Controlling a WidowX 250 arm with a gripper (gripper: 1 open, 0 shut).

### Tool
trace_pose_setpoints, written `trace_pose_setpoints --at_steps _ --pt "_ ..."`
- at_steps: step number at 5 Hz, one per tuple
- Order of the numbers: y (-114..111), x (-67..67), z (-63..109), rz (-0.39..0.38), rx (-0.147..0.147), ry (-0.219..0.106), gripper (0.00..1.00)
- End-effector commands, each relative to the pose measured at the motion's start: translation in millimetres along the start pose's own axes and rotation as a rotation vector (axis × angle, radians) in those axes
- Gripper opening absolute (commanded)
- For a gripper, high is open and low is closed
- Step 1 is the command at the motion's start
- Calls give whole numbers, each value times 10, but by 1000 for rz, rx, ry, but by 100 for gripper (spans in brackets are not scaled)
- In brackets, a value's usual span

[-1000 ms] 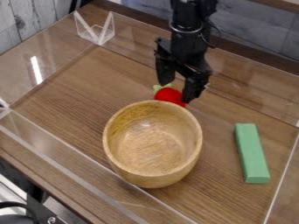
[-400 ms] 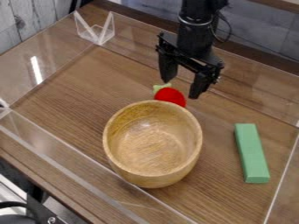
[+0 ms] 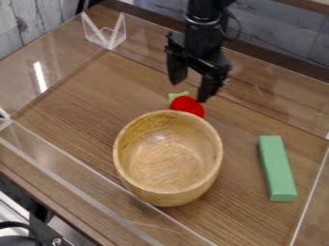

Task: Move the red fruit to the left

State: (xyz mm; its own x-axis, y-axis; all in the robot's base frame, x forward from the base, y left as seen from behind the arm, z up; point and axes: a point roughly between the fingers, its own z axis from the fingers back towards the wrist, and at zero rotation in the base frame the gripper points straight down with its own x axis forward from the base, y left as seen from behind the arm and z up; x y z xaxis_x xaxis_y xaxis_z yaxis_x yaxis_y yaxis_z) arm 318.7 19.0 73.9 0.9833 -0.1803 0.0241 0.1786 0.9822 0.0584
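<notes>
The gripper — jaws spread, empty — is above the red fruit at upper centre.

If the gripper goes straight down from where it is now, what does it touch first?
Most likely the red fruit, or the table just beside it. The open gripper points down right above the fruit, but depth is unclear from this one view.

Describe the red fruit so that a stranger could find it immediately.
Find the big wooden bowl in the middle of the table. At its far rim, below the open gripper, lies the red fruit: small, round, bright red, unlike the green rectangular block.
</notes>
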Motion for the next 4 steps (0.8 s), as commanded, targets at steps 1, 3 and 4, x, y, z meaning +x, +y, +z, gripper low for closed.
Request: trace_pose_setpoints --at_steps 1,3,4 --pt "155 87 124 -26 13 -39 100" --pt "91 83 -70 4 3 -11 100" --pt "177 121 -248 -11 0 -3 100"
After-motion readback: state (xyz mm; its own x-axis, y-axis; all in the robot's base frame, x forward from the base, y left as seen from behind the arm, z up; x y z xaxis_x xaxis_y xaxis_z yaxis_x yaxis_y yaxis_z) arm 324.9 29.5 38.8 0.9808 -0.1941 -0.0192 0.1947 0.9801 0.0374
